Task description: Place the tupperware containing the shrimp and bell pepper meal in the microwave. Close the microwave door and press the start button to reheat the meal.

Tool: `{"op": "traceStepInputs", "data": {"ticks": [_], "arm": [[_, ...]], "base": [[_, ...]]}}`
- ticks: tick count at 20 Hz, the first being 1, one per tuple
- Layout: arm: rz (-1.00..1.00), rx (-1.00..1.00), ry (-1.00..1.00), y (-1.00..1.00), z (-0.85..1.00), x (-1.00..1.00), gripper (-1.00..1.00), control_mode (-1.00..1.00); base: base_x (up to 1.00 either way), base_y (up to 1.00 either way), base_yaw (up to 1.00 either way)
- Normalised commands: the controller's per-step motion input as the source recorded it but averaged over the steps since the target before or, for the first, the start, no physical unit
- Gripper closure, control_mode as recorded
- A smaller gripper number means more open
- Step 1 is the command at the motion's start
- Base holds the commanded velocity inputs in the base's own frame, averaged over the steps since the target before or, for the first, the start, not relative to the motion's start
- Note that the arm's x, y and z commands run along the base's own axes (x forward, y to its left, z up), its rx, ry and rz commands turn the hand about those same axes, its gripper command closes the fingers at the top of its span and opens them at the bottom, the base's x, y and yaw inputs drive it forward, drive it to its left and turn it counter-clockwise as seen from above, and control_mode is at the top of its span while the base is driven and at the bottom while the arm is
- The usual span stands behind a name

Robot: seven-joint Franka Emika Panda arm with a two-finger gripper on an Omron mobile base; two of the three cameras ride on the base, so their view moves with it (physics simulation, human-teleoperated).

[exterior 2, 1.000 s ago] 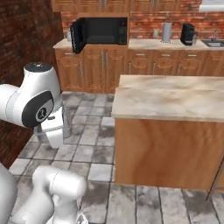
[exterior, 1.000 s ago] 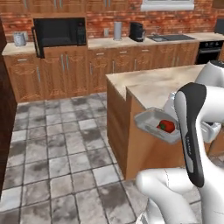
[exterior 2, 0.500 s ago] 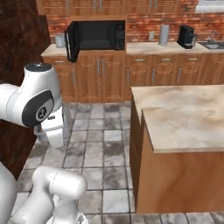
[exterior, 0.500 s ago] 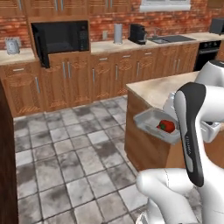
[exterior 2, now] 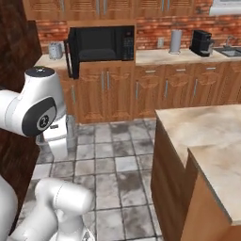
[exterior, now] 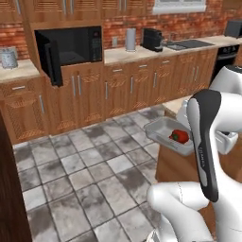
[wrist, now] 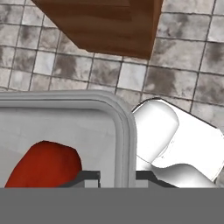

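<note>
The tupperware (exterior: 165, 133), a shallow grey-white tray, hangs in the air beside my arm, over the tiled floor next to the island. A red bell pepper (exterior: 179, 136) lies in it; the shrimp is hidden. In the hand view my gripper (wrist: 117, 177) is shut on the tupperware's rim (wrist: 124, 131), one fingertip inside the tray and one outside, with the bell pepper (wrist: 43, 164) just left of them. The black microwave (exterior: 75, 45) sits in the far cabinet wall, and its door (exterior: 49, 57) is swung open to the left. From the other side, the microwave (exterior 2: 103, 43) and its open door (exterior 2: 71, 55) show as well.
The wooden island (exterior 2: 207, 134) with a pale stone top stands close on the right. A silver toaster (exterior 2: 55, 49), a paper towel roll (exterior: 8, 57) and a coffee machine (exterior: 152, 39) sit on the back counter. A dark tall wall (exterior: 7, 189) borders the left. Tiled floor lies between me and the microwave.
The whole picture has shifted: the base has driven, so the microwave looks nearer and more central and the island sits further right. The tupperware stays in my grip.
</note>
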Motion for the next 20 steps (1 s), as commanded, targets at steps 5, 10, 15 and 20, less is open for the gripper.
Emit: {"op": "traceStepInputs", "data": {"ticks": [5, 10, 15, 20], "arm": [[0.0, 0.0, 0.0, 0.0, 0.0, 0.0, 1.0, 1.0], [0.0, 0.0, 0.0, 0.0, 0.0, 0.0, 1.0, 1.0], [0.0, 0.0, 0.0, 0.0, 0.0, 0.0, 1.0, 1.0], [0.0, 0.0, 0.0, 0.0, 0.0, 0.0, 1.0, 1.0]], "base": [[1.0, 0.46, -0.12], [1.0, 0.34, -0.04], [1.0, 0.22, 0.0], [1.0, 0.0, 0.06]]}}
